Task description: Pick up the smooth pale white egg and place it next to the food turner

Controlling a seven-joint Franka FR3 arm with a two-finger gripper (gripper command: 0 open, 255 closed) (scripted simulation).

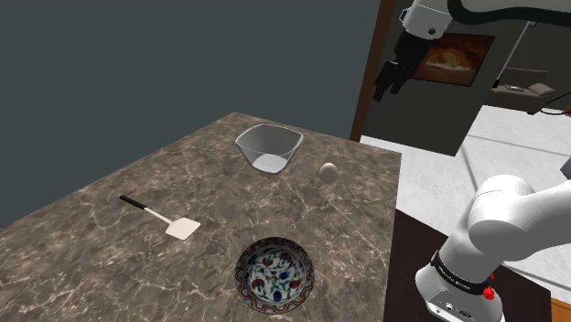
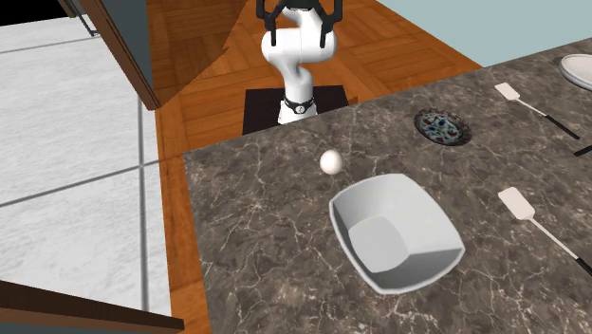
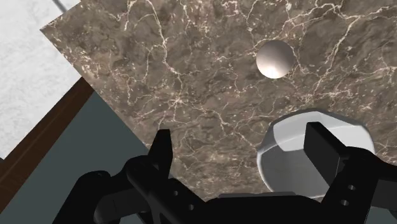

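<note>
Bowl [image 2: 365,211] near egg [image 2: 330,162], seemingly open above

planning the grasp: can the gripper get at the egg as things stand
Probably yes: the open gripper hangs high with nothing between it and the egg, which lies on the table apart from the bowl.

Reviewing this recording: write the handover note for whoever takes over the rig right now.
Black two-finger gripper: open, empty, raised well above the brown marble table.
Smooth pale white egg: lying on the table beside the grey square bowl, not gripped.
Food turner with white blade and black handle: across the table, apart from the egg.
Done: nothing yet.
Left: descend, grasp the egg, carry it over, set it next to the turner.
</note>
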